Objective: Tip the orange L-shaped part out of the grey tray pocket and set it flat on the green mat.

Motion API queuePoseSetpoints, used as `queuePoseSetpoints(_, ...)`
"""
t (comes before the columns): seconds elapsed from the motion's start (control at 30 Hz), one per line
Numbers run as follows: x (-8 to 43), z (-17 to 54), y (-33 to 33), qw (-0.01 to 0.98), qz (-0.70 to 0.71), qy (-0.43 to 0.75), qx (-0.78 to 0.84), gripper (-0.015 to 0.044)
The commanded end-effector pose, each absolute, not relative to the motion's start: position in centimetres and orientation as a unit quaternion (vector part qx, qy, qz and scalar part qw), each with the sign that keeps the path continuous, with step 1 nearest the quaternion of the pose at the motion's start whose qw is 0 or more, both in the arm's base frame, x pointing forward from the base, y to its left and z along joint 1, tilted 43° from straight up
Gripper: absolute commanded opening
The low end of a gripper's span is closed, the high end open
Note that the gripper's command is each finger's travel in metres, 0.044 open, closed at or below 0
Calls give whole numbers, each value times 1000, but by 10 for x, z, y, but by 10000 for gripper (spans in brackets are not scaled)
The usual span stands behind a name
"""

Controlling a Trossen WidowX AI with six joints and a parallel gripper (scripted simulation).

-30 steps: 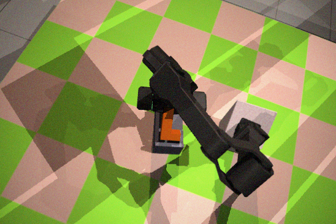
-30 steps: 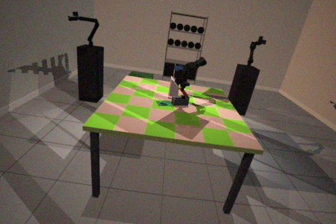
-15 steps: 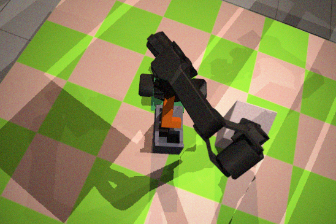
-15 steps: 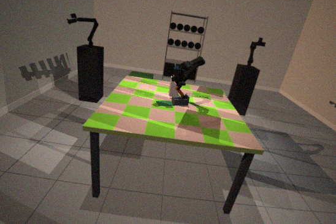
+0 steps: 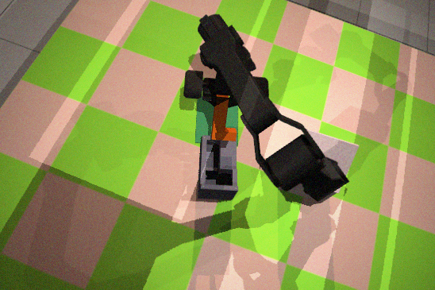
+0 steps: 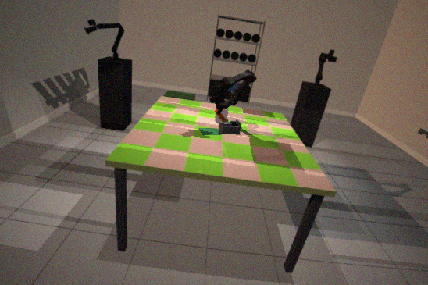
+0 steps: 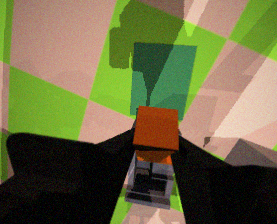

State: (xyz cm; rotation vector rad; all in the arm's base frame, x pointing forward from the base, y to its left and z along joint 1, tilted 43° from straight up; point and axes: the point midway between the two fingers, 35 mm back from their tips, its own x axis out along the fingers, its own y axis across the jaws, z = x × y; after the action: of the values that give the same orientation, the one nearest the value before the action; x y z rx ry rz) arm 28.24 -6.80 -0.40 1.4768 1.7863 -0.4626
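Note:
The orange L-shaped part (image 5: 221,119) (image 6: 221,115) (image 7: 156,129) is clear of its pocket and hangs tilted, its L-shaped end lower and toward the tray. My gripper (image 5: 222,98) (image 6: 217,110) (image 7: 153,135) is shut on its raised straight end. The grey tray (image 5: 218,194) (image 6: 230,130) (image 7: 146,200) stands on the table with its dark pocket empty. The green mat (image 5: 203,129) (image 6: 207,131) (image 7: 172,85) lies flat beside the tray, partly under the part and gripper in the top view. The fingers hide some of the held end.
The arm (image 5: 238,78) (image 6: 236,92) reaches over from its base. A pale grey slab (image 5: 343,151) (image 7: 245,153) is beside the base. The table (image 6: 207,145) has a green and pink checked top. The mat adjoins the tray's end, and the tray's walls rise above it.

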Motion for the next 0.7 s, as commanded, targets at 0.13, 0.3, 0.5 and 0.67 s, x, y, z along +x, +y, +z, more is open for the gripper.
queuePoseSetpoints(0.13, 289, -26, -91, 381, -181, 701, 575, 0)
queuePoseSetpoints(0.3, 293, -41, -108, 381, -182, 701, 575, 0)
queuePoseSetpoints(0.5, 294, -47, -112, 382, -182, 701, 575, 0)
queuePoseSetpoints(0.67, 293, -51, -108, 382, -182, 701, 575, 0)
